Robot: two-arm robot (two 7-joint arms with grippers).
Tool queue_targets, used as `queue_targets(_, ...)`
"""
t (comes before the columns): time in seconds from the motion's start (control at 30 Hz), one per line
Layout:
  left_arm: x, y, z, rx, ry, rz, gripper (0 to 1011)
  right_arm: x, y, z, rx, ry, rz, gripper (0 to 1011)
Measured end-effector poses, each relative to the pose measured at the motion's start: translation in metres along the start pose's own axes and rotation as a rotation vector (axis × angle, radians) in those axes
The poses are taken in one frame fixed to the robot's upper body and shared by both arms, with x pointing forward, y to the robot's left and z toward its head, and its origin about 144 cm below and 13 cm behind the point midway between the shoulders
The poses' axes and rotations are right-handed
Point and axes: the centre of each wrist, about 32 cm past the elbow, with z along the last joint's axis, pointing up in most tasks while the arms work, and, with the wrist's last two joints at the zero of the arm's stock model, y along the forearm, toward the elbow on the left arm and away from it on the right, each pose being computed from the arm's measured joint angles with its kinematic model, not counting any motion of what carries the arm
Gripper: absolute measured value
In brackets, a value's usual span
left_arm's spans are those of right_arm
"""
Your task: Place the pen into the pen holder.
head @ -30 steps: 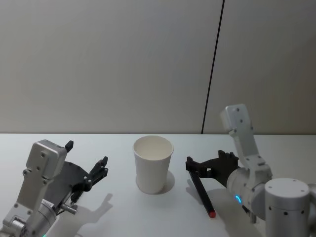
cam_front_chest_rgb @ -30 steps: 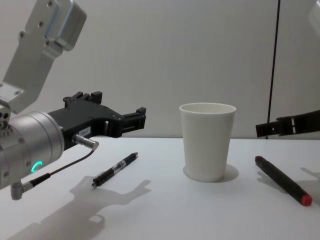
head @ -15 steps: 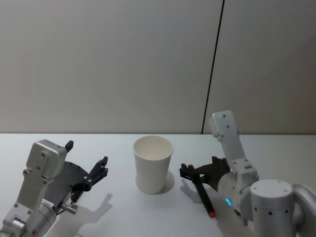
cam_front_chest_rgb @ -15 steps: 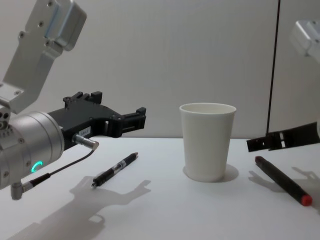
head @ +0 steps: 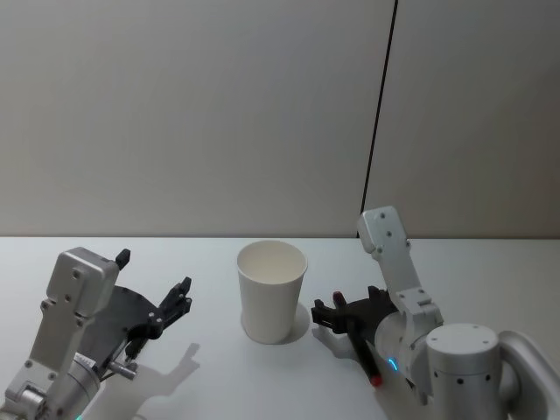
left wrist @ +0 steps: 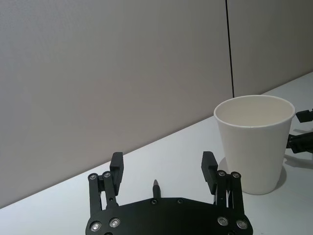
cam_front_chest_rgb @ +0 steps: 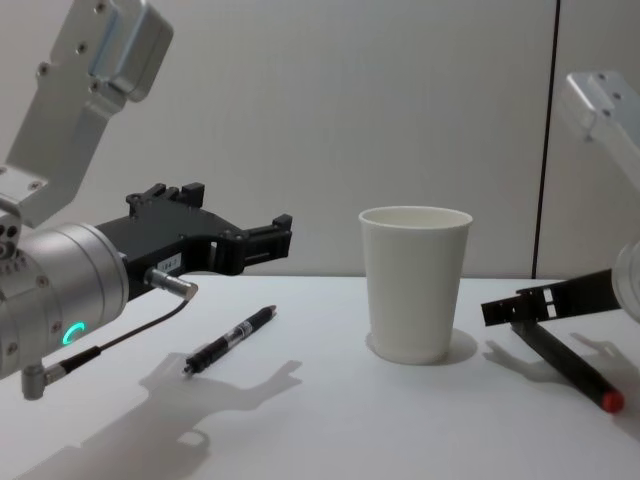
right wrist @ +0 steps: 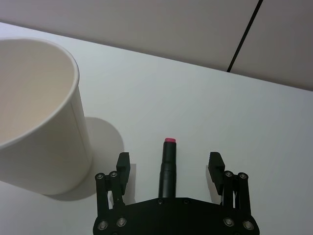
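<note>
The pen holder (head: pixel 272 290) is an off-white paper cup standing upright and empty at the table's middle, also in the chest view (cam_front_chest_rgb: pixel 415 285). A thick black pen with a red end (cam_front_chest_rgb: pixel 566 366) lies to its right. My right gripper (right wrist: pixel 168 157) is open and low over this pen (right wrist: pixel 167 164), one finger on each side, close beside the cup (right wrist: pixel 34 122). A thin black pen (cam_front_chest_rgb: pixel 230 340) lies left of the cup. My left gripper (left wrist: pixel 163 159) hangs open above that thin pen's tip (left wrist: pixel 155 184), holding nothing.
The white table (head: pixel 210 367) runs up to a plain grey wall with a dark vertical seam (head: pixel 378 122). Shadows of both arms fall on the tabletop either side of the cup.
My right gripper has moved left and down towards the cup, and its open fingers now straddle the red-ended pen. The left arm, cup and both pens have stayed still.
</note>
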Motion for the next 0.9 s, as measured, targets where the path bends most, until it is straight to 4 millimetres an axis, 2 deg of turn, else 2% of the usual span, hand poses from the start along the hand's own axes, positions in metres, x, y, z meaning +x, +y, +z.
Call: queue_targets(0.9, 0.000, 0.000, 0.000, 0.000, 0.000, 0.000, 1003, -0.002, 0.009, -0.011, -0.022, 0.032, -0.001, 1001)
